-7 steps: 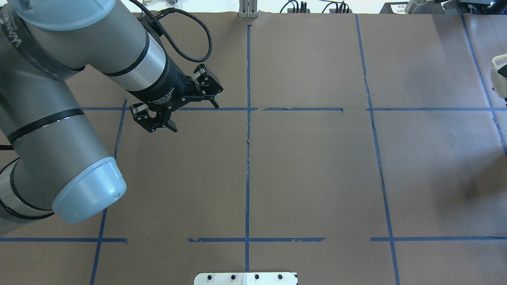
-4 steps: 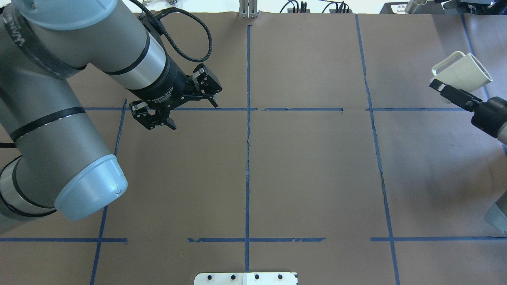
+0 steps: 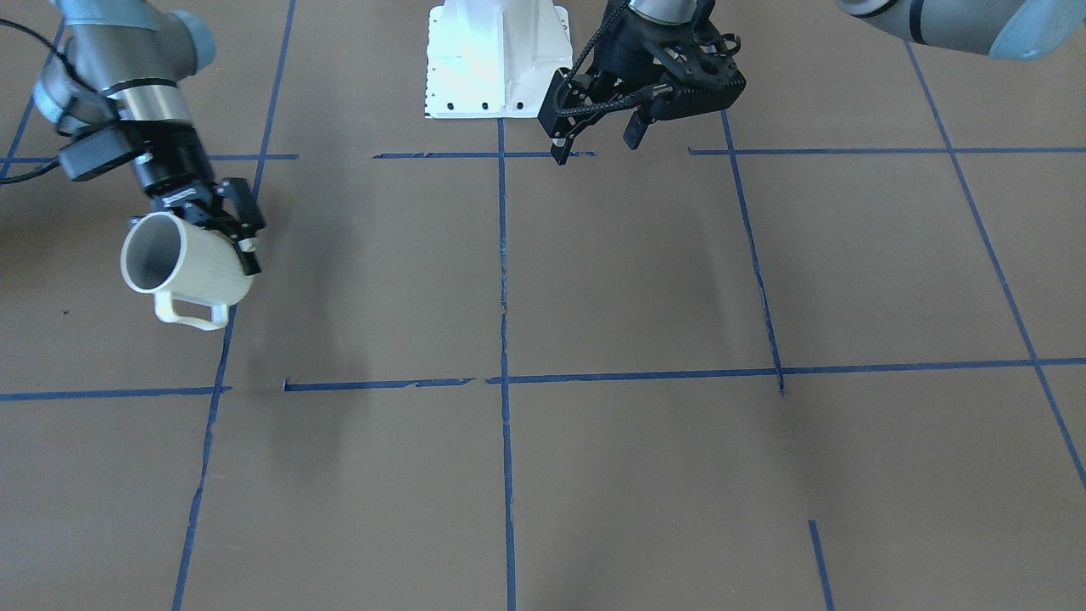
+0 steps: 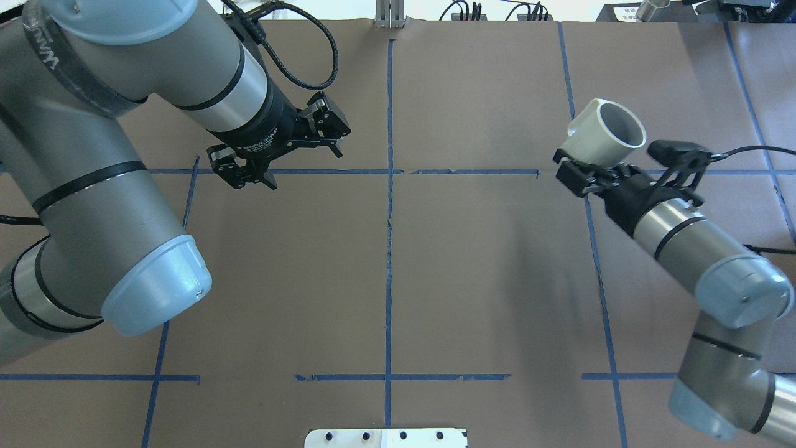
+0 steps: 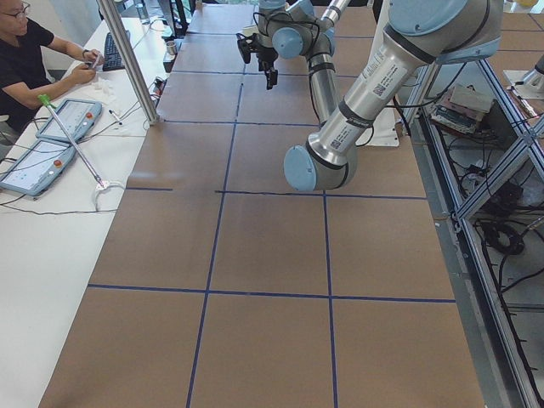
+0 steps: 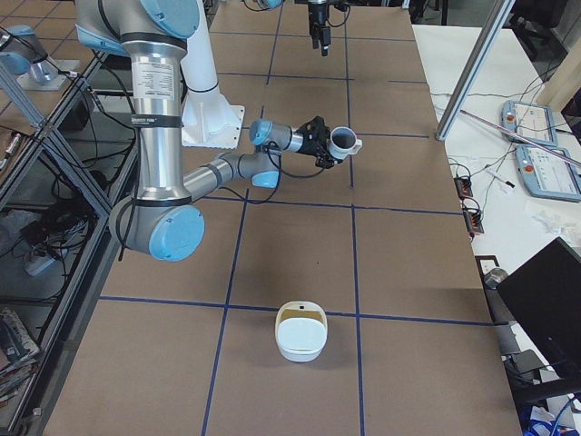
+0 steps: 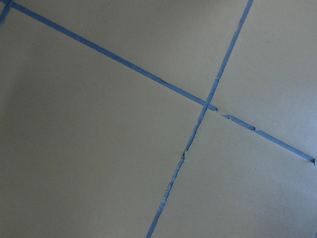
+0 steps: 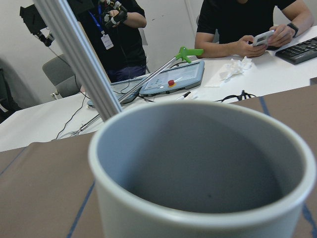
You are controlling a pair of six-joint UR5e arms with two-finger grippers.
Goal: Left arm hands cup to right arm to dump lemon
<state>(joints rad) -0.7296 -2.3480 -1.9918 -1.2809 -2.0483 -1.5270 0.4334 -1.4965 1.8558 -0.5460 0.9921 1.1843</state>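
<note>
My right gripper (image 4: 591, 176) is shut on the white cup (image 4: 605, 134) and holds it tilted above the table's right side. It also shows in the front view, where the right gripper (image 3: 231, 222) grips the cup (image 3: 188, 267) by its lower wall, handle hanging down. The right wrist view looks into the cup (image 8: 198, 163); its grey inside is empty. The lemon shows in no view. My left gripper (image 4: 303, 167) is open and empty, hovering over the table's far left part, apart from the cup; it also shows in the front view (image 3: 596, 146).
Brown table paper carries a blue tape grid (image 4: 389, 249). A white base plate (image 4: 385, 437) sits at the near edge. A small white bin (image 6: 301, 331) stands on the table's right end. Operators (image 5: 34, 51) sit at a side desk with tablets.
My right arm has swung in from the right edge with the cup, moving left and turning the cup's mouth upward. My left gripper has stayed open and barely shifted.
</note>
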